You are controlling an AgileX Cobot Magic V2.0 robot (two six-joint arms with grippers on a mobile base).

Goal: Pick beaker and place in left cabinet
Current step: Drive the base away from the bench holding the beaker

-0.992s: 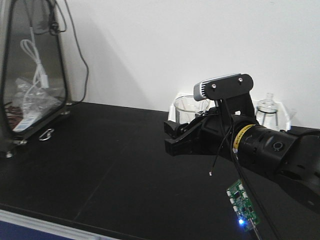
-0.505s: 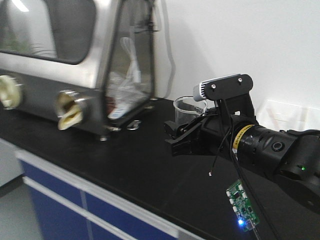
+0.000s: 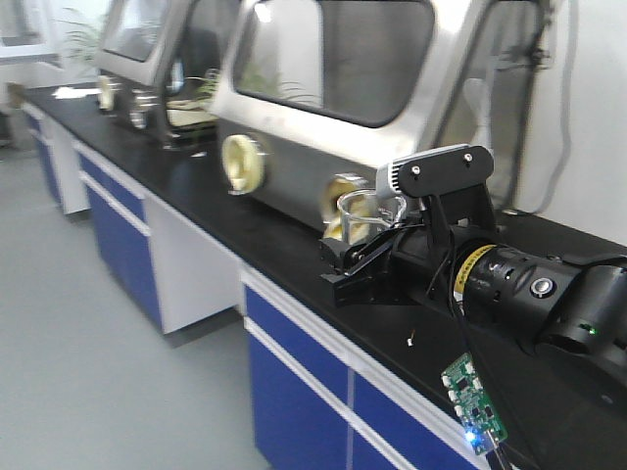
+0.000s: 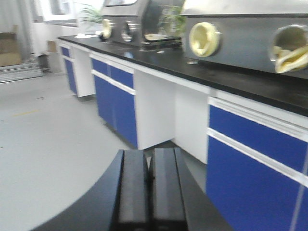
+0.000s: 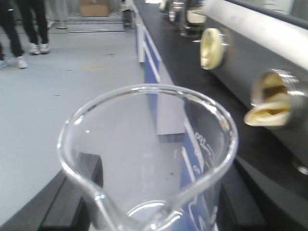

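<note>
The beaker (image 5: 149, 144) is clear glass with a pour spout and printed scale marks. It stands upright between the black fingers (image 5: 79, 192) of my right gripper (image 5: 154, 211), which is shut on its lower body. In the front view the beaker's rim (image 3: 361, 208) shows above the right gripper (image 3: 343, 269), held out over the bench edge. My left gripper (image 4: 151, 192) is shut with its pads together and nothing between them, above the grey floor. The left cabinet is in view.
A long black bench (image 3: 196, 201) with blue drawer fronts (image 3: 294, 392) runs along the left. Steel glove boxes (image 3: 333, 108) with yellow ports (image 5: 211, 45) stand on it. A circuit board (image 3: 475, 401) hangs under the arm. People's legs (image 5: 21, 33) stand on the far floor.
The whole view has swung left: the wall and bench top gave way to the glove boxes, blue drawers and floor. The right arm keeps the same pose with the beaker in its grip.
</note>
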